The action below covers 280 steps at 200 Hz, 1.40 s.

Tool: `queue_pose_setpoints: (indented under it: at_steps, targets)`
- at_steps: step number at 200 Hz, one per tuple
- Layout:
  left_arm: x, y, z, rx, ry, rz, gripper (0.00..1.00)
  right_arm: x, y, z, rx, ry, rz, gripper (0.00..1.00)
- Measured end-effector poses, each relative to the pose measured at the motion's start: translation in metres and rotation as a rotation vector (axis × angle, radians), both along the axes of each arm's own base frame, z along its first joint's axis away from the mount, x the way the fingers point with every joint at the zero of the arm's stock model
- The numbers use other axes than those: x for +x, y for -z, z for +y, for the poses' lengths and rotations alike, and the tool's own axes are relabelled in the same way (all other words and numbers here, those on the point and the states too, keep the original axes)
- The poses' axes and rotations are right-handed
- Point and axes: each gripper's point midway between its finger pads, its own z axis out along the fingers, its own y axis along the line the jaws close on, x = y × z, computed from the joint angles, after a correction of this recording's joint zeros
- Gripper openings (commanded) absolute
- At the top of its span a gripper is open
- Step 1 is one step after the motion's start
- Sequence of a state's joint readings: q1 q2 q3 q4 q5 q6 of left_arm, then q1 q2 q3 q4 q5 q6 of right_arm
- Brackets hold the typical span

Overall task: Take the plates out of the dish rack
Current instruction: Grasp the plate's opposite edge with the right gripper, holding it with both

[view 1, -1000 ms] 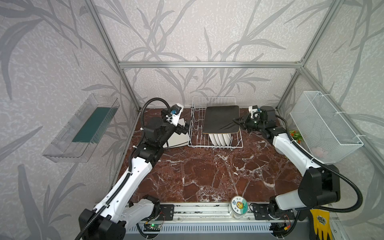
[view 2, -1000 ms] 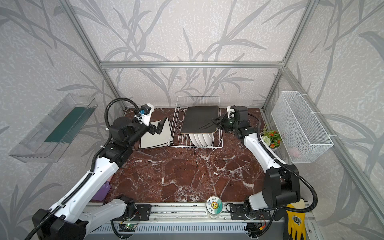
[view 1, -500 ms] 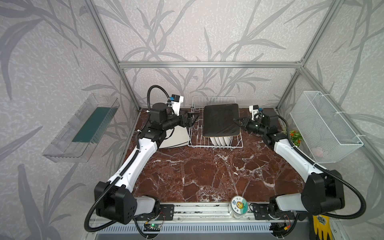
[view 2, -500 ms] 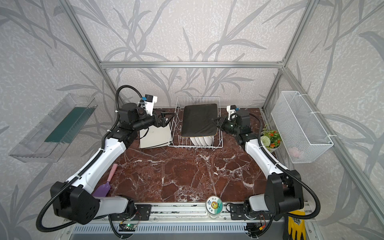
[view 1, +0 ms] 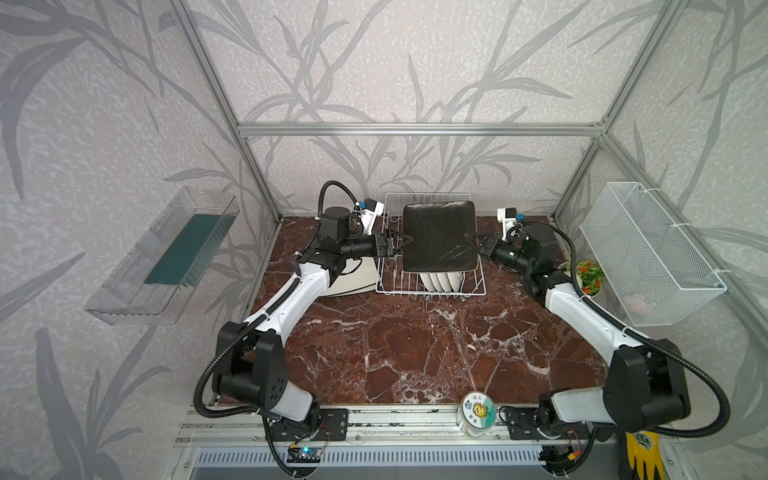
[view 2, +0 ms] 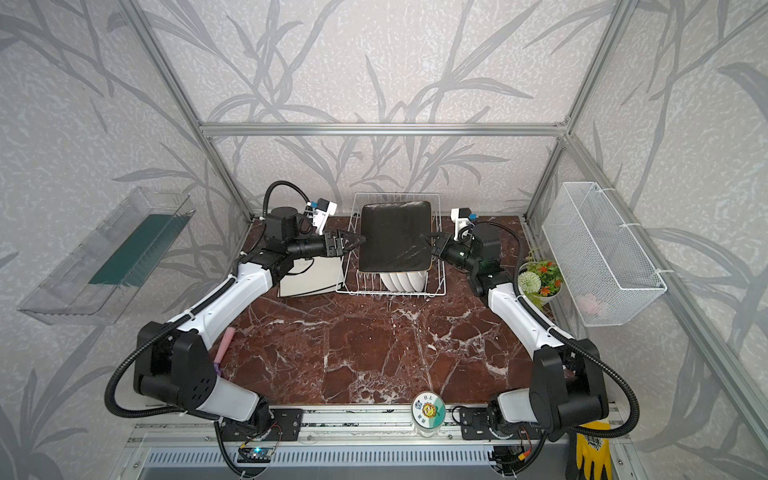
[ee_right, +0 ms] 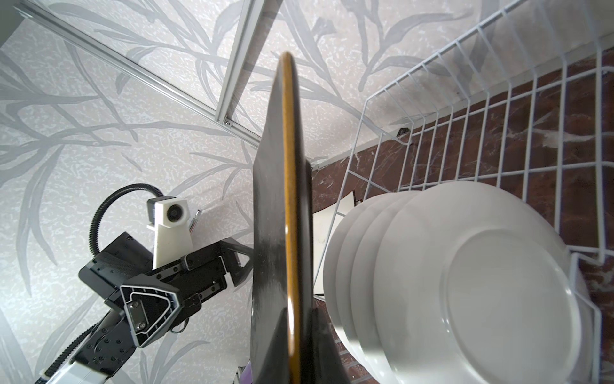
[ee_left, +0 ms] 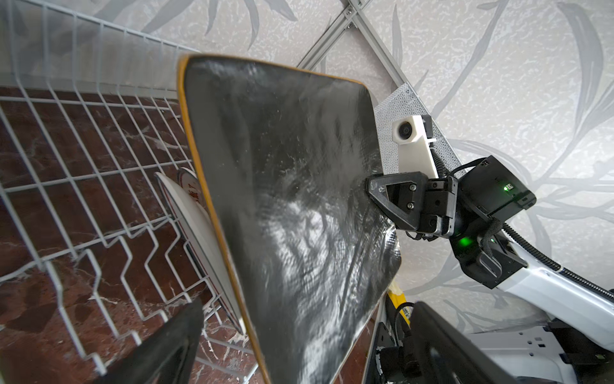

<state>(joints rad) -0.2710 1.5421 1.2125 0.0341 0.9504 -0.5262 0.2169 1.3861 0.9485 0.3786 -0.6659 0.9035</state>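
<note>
The black square plate (view 1: 438,241) (view 2: 395,237) hangs upright above the white wire dish rack (view 1: 388,286) (view 2: 348,286). My right gripper (view 1: 473,243) (ee_right: 292,349) is shut on its right edge. On the opposite side my left gripper (view 1: 401,243) (ee_left: 305,359) is open, one finger on each side of the plate's left edge, with gaps showing. Several round white plates (view 1: 440,280) (ee_right: 465,282) stand in the rack's slots beneath it. A cream square plate (view 1: 353,282) (view 2: 309,280) lies on the table just left of the rack.
A white mesh basket (view 1: 648,253) hangs on the right wall, a clear tray (view 1: 166,257) on the left wall. A flower pot (view 1: 588,276) sits by the right arm. A lidded jar (view 1: 478,411) stands at the front rail, and a pink tool (view 2: 224,349) lies front left.
My left arm swung from the cream plate over to the black plate's left edge, staying open. The right gripper raised the black plate higher and more upright.
</note>
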Motion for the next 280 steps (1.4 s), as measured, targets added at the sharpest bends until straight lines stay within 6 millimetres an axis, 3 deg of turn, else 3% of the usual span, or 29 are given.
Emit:
queue_pose_setpoints:
  at_steps: [25, 51, 87, 164, 182, 227, 280]
  targets:
    - [0.005, 0.015, -0.016, -0.016, 0.053, 0.061, 0.90, -0.002, -0.008, 0.004, 0.014, -0.019, -0.031, 0.00]
    - [0.003, 0.025, -0.026, -0.026, 0.088, 0.101, 0.78, -0.003, -0.011, 0.006, 0.020, -0.031, -0.046, 0.00]
    - [0.001, 0.013, -0.031, -0.061, 0.121, 0.079, 0.54, -0.003, -0.009, 0.006, 0.020, -0.031, -0.051, 0.00]
    - [0.004, 0.004, -0.029, -0.100, 0.116, 0.082, 0.18, -0.001, -0.014, 0.010, 0.052, -0.064, -0.087, 0.00]
    - [0.002, 0.000, -0.028, -0.123, 0.129, 0.106, 0.00, 0.000, -0.016, 0.009, 0.053, -0.070, -0.102, 0.00]
    - [0.001, -0.005, -0.029, -0.147, 0.138, 0.126, 0.00, 0.002, -0.017, 0.008, 0.057, -0.069, -0.109, 0.16]
    - [0.001, -0.005, -0.032, -0.152, 0.141, 0.103, 0.00, 0.003, -0.009, 0.008, 0.046, -0.055, -0.080, 0.26]
